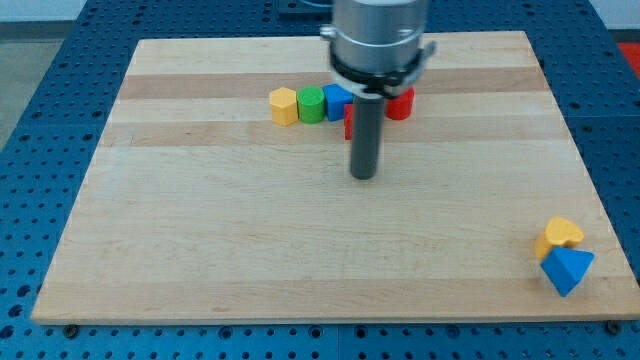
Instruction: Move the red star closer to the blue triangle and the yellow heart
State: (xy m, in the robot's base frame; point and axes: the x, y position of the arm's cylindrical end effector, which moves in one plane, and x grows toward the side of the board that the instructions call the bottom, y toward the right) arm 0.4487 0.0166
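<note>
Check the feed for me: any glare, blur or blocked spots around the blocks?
Camera view: even light, soft shadows, no harsh glare on the wooden board. The arm's housing at the view's top is slightly blurred. The rod hides most of the red star; my tip sits just below it. Blue triangle and yellow heart are sharp.

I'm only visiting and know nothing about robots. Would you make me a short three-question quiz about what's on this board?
1. True or false: the yellow heart touches the blue triangle.
2. Which block ends the top row at the view's left? A) green B) yellow C) red
3. Fill in: my tip sits just below the ____ of blocks.

Key: 1 true. 2 B, the yellow block, beside the green block. 3 row.
</note>
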